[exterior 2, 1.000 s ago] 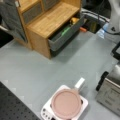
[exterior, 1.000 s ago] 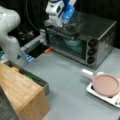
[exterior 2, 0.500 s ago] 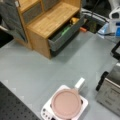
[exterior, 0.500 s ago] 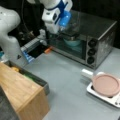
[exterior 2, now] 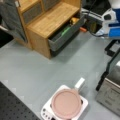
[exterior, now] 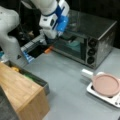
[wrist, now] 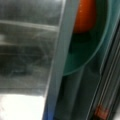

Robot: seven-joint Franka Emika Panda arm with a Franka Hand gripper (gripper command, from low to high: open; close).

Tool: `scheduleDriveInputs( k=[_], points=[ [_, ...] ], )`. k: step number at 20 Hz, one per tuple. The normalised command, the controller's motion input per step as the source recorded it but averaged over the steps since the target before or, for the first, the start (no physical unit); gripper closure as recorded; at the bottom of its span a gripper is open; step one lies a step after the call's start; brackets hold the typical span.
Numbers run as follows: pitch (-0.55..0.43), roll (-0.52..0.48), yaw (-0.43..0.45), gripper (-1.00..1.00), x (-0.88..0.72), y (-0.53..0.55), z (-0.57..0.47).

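The tool (exterior: 51, 37) hangs at one toaster oven's (exterior: 100, 40) upper left corner in a front view; whether it is released or clenched, I cannot tell. Inside sits one teal bowl (wrist: 100, 42) holding one orange object (wrist: 85, 15). One pink pan (exterior: 106, 84) rests on a white hot plate.

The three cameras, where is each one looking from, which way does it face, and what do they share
A front view: looking down across the table, facing the oven; arm and gripper at the oven's left end.
A front view: high above, looking down on the pan and wooden cabinet; arm at a front view's top right.
Wrist view: close to the oven, showing a teal bowl holding something orange; no fingers show.
Both front views share the pan, oven and drawer.
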Motion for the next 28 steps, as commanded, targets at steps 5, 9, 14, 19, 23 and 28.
scheduleDriveInputs(
  k=[5,9,14,19,23,28],
  points=[
    [-0.195,0.165,0.022,-1.0,-0.06,-0.38,-0.32],
    [-0.176,0.135,0.049,-1.0,-0.02,-0.33,-0.3],
    [-0.14,0.116,0.073,-1.0,0.04,-0.32,-0.25],
    [-0.109,0.089,0.113,-1.0,0.11,-0.32,-0.2],
    [-0.077,0.065,0.138,-1.0,0.16,-0.36,-0.19],
    [-0.043,0.046,0.148,-1.0,0.18,-0.38,-0.12]
  ],
)
